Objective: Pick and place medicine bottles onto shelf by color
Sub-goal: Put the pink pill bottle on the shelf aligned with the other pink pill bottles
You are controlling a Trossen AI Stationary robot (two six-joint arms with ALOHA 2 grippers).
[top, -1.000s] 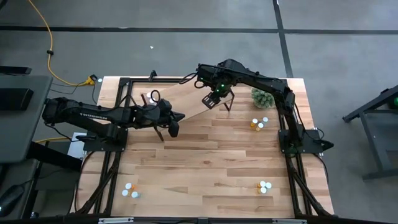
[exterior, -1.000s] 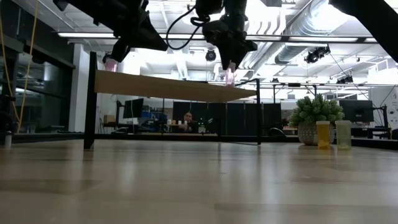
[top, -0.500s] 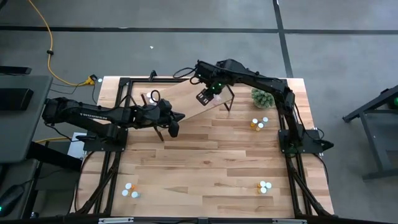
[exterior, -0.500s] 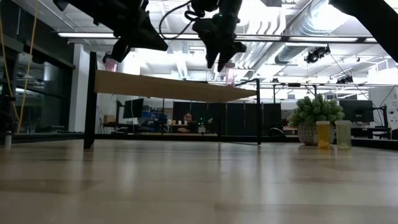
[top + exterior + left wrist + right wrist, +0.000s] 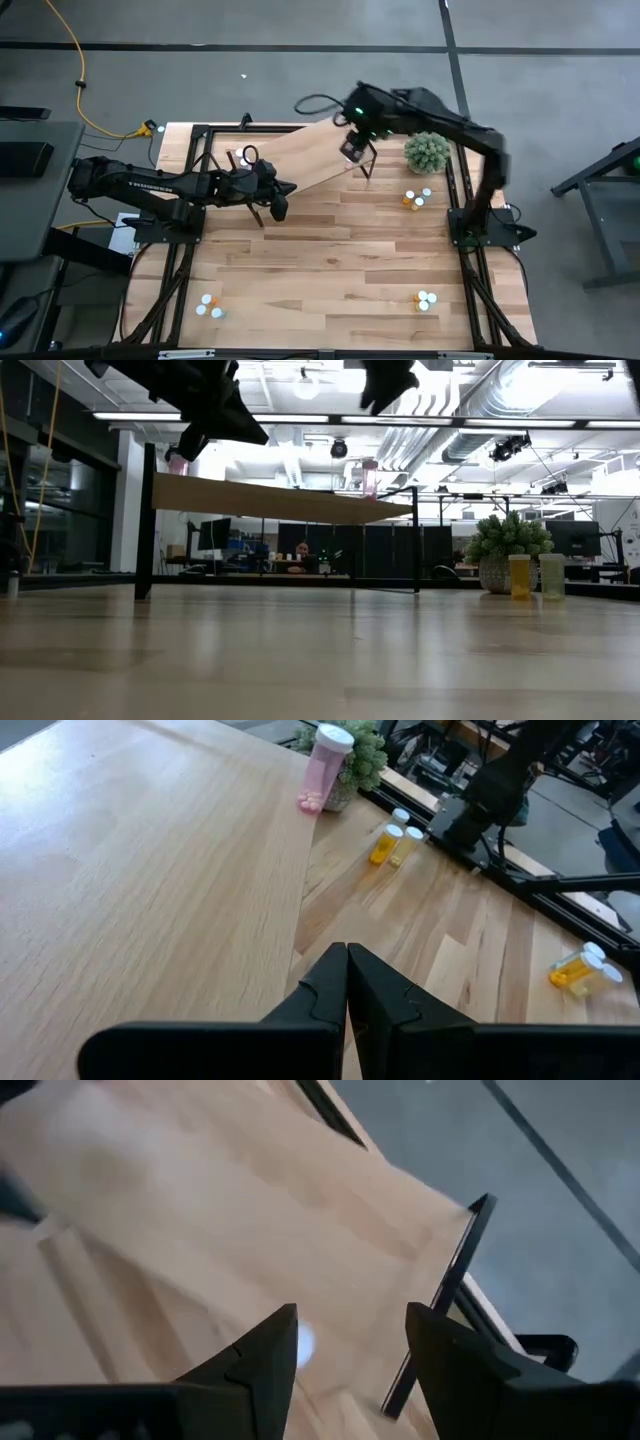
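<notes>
Jaws of the right gripper are standing apart and empty above the light-wood rectangular shelf on thin black legs, near a pink white-capped medicine bottle standing upright at the shelf's end. Left gripper is hovering with jaws pressed shut at the shelf's near edge, over the plank worktop, where small orange and yellow bottles are sitting beside a fuzzy green plant.

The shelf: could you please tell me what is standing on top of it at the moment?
Pink bottles stand upright at both ends of the shelf. The left arm covers another part of its top, so anything there is hidden.
</notes>
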